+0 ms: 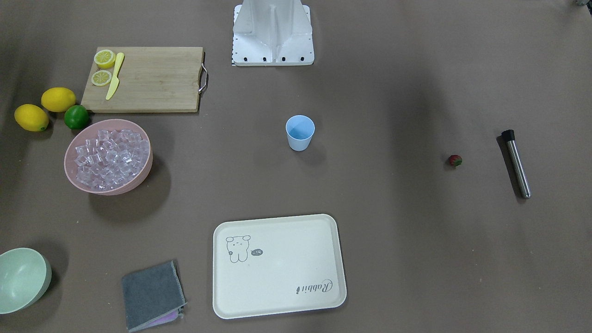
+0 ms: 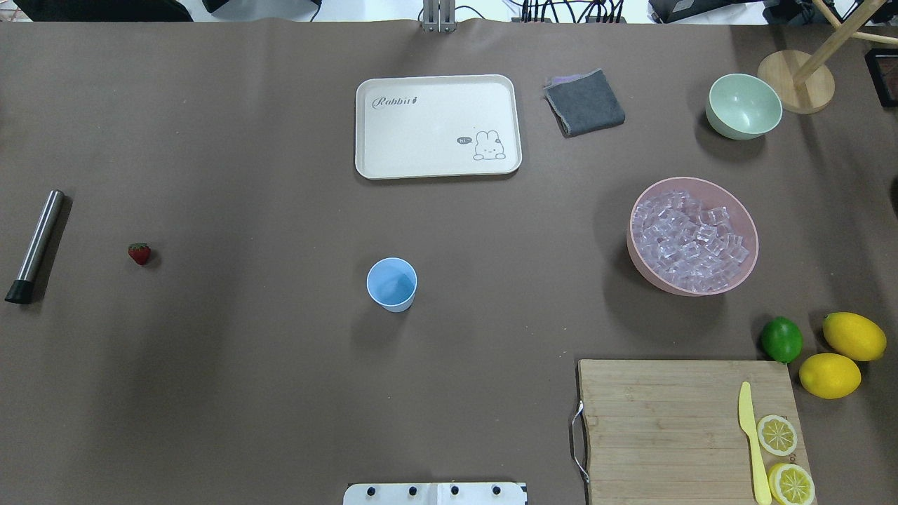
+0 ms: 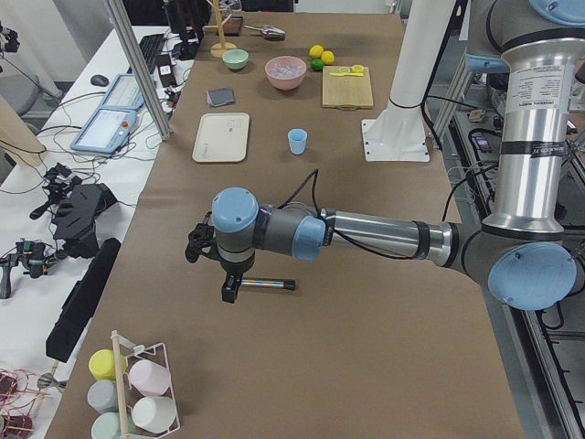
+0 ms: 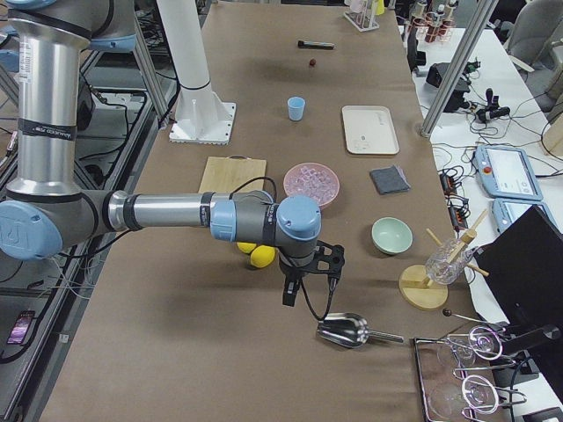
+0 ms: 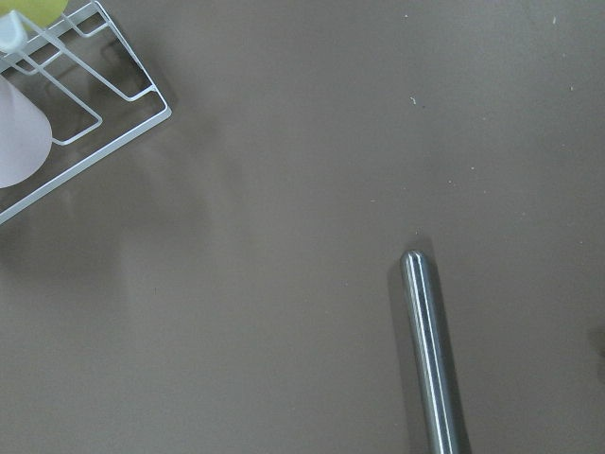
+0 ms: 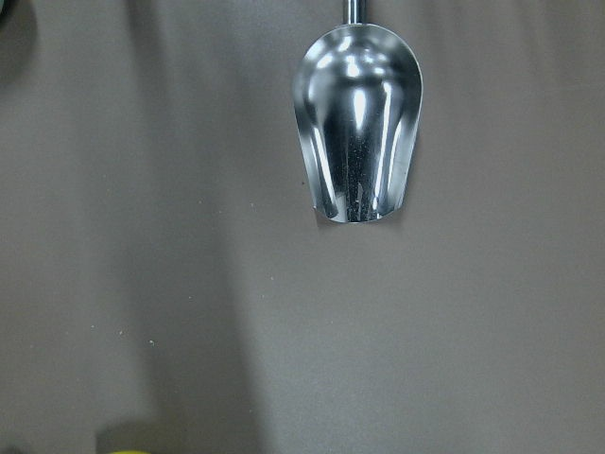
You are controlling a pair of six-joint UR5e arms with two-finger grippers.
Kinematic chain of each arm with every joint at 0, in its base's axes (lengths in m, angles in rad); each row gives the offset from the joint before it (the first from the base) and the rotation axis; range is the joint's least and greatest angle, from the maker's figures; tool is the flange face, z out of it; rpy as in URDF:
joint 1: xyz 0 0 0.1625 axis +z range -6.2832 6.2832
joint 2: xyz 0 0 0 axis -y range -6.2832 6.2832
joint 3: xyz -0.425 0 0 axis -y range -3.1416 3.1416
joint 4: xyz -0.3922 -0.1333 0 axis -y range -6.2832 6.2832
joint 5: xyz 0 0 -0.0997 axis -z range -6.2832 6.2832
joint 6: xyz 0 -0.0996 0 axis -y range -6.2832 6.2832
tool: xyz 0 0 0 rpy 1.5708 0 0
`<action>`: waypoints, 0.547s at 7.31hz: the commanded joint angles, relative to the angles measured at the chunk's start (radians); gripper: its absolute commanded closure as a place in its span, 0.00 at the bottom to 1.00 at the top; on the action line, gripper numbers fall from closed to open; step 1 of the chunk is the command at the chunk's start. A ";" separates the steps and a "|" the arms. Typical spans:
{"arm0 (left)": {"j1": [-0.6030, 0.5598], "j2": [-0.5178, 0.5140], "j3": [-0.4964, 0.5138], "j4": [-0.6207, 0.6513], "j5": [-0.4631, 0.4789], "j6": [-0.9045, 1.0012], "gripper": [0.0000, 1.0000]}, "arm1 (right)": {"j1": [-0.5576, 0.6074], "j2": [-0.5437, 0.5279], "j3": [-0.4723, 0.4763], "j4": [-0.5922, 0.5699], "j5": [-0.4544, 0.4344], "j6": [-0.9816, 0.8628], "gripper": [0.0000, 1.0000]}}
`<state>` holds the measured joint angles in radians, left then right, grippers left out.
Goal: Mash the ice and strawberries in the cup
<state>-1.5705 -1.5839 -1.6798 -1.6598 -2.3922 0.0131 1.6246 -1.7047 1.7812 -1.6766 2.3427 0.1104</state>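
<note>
The light-blue cup (image 2: 391, 284) stands upright and empty mid-table. A small red strawberry (image 2: 139, 253) lies far to its left, beside a steel muddler (image 2: 36, 245) with a black end. The ice (image 2: 691, 242) fills a pink bowl (image 2: 635, 259) on the right. My left gripper (image 3: 196, 243) hovers over the muddler (image 3: 260, 285) at the table's left end, seen only in the exterior left view; it is open. My right gripper (image 4: 332, 258) hangs above a metal scoop (image 4: 345, 329) past the table's right end; it is open too.
A cream tray (image 2: 365, 126), grey cloth (image 2: 586, 102) and pale-green bowl (image 2: 744, 106) line the far side. A cutting board (image 2: 659, 421) carries lemon halves and a yellow knife, with a lime (image 2: 781, 339) and two lemons beside it. A wire rack (image 5: 66, 123) of cups stands near the muddler.
</note>
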 commanded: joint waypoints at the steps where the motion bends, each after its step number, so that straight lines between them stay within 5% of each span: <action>1: 0.001 -0.001 0.000 0.000 -0.001 -0.001 0.02 | 0.001 0.002 0.004 0.002 0.001 0.002 0.00; 4: 0.003 -0.005 0.002 0.000 -0.001 -0.001 0.02 | 0.001 0.000 0.004 0.002 0.001 0.002 0.00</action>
<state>-1.5688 -1.5870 -1.6792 -1.6598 -2.3930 0.0123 1.6255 -1.7037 1.7859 -1.6752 2.3435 0.1119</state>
